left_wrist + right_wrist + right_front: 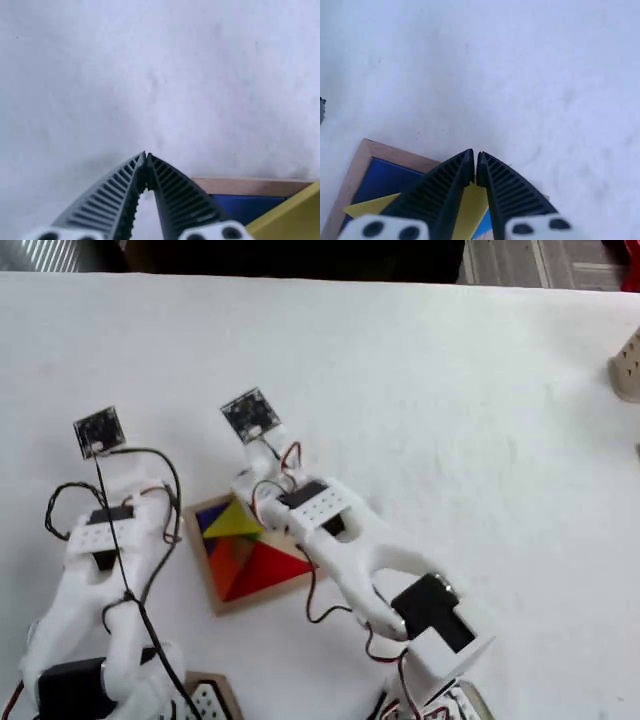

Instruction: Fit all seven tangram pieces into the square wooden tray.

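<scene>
Right gripper [475, 156], fingers closed empty, hangs over an edge of the wooden tray [222, 606], left gripper [146, 159] closed empty just beside it; visible tangram pieces [262, 562] lie inside, so likely final check, next retract.

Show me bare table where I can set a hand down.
Free: the wide table beyond the wooden tray, and right of the right arm. Crowded: around the tray, between that arm and the left arm.

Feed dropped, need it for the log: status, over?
Both shut, empty: left gripper, right gripper. Right one over the tray. Coloured tangram pieces inside; right arm hides some.
</scene>
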Tool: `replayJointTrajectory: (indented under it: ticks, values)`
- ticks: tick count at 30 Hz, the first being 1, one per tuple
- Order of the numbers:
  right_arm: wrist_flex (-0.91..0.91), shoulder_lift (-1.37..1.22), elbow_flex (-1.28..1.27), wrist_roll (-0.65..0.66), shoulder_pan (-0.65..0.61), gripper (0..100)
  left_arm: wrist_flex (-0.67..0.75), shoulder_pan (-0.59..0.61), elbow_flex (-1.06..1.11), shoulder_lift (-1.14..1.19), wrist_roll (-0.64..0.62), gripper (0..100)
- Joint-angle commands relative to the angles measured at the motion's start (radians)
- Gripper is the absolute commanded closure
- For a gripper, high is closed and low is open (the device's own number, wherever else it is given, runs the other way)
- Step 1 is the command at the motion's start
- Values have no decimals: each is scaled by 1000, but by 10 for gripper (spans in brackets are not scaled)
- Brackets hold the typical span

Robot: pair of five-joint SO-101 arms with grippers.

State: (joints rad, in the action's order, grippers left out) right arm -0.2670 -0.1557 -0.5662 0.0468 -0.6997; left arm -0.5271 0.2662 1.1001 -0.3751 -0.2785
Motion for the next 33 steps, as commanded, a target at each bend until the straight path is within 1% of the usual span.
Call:
replayJointTrajectory:
  ticks: [1,8,14,18,21,25,27,33]
  values:
    - [22,13,3,75,-7,981,20,12,-38,-8,-8,977]
    - [-202,31,0,87,-4,981,20,12,-37,-7,-5,977]
    - [-432,162,-2,87,-2,981,20,12,-37,-7,-5,977]
    - [-506,252,-2,87,-2,981,20,19,-38,-7,-6,977]
    - [-530,311,-2,84,-4,981,20,50,-43,-8,-11,977]
    - [-542,364,-18,80,-30,981,43,50,-41,-8,-11,977]
    - [-527,383,-41,80,-68,981,46,50,-41,-8,-11,977]
    - [-415,390,-149,78,-237,981,46,50,-41,-8,-11,977]
